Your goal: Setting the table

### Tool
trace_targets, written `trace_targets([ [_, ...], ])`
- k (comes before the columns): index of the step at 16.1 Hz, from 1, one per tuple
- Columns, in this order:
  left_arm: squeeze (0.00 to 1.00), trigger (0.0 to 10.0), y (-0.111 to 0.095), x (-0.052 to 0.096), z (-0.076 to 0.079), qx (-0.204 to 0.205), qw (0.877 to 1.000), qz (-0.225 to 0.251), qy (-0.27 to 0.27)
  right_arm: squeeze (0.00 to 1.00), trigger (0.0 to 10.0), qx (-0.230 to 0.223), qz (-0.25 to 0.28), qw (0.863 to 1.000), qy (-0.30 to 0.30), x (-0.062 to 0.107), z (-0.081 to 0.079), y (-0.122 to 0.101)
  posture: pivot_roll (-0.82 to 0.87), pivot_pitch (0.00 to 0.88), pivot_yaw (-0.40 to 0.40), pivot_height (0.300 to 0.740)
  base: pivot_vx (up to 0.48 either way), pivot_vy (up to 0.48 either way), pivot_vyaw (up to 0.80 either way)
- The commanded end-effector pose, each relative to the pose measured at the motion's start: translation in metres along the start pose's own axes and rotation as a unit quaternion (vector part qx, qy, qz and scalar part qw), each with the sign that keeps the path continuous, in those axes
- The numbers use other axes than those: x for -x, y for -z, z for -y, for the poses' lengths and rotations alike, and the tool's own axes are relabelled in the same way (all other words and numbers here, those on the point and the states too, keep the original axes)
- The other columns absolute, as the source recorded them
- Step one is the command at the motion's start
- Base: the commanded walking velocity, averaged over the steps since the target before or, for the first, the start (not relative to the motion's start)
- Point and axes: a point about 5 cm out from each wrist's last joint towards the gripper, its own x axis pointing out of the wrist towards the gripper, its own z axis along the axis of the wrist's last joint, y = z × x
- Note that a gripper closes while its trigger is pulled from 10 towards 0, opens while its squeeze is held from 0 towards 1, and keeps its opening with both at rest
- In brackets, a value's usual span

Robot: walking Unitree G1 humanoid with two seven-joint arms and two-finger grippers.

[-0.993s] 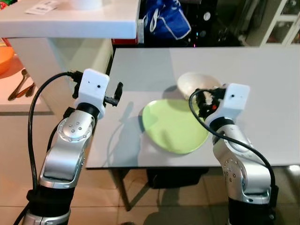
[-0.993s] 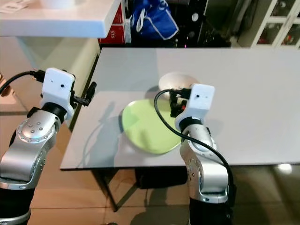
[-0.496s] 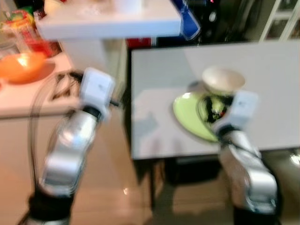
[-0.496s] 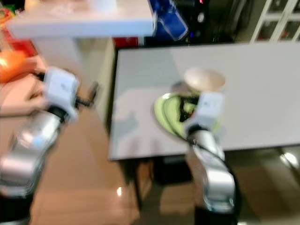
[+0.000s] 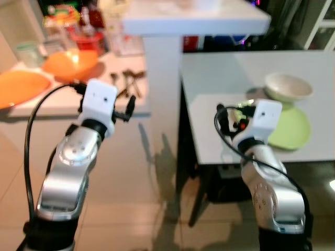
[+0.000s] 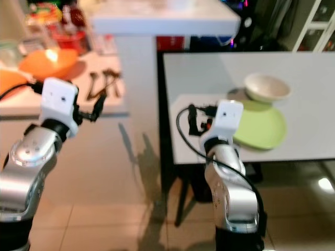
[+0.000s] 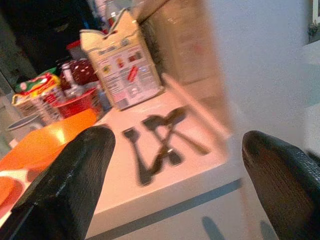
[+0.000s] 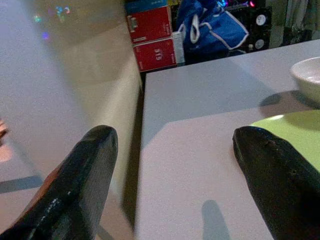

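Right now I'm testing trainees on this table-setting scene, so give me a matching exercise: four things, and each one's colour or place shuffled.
Things:
1. plate
2. bowl
3. cutlery
4. orange bowl

Descriptions:
A. white, at the plate's far edge
B. on the side counter beside the cutlery
C. light green, on the grey table
D. loose on the counter ahead of the left fingers

Pairs: 1-C, 2-A, 3-D, 4-B

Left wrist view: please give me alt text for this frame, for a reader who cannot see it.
The left gripper, open and empty, points at a pale counter where several forks and spoons lie in a loose crossed pile. Behind them stand a printed carton and a red container, with an orange bowl to the left; the picture is slightly blurred.
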Motion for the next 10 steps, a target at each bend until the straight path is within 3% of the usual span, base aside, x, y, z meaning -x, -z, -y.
trace_targets([
  [1,0.0,10.0,0.001,-0.002,-0.01,0.0,1.0,-0.01,-0.022,1.0,10.0,0.0,-0.008,1.0,-0.02,-0.004,-0.008,0.0,0.12,0.0,0.008,0.74,0.0,0.368,0.0],
  [6,0.0,10.0,-0.003,-0.013,-0.015,0.015,0.999,-0.004,-0.043,1.0,10.0,0.018,-0.017,0.999,-0.03,-0.016,-0.008,-0.002,0.12,0.0,0.0,0.74,0.0,0.361,0.0],
  [10,0.0,10.0,0.005,-0.015,0.0,0.022,0.999,-0.019,-0.04,1.0,10.0,0.041,-0.04,0.998,-0.038,-0.018,-0.003,0.004,0.11,0.0,-0.011,0.74,0.0,0.36,0.0],
])
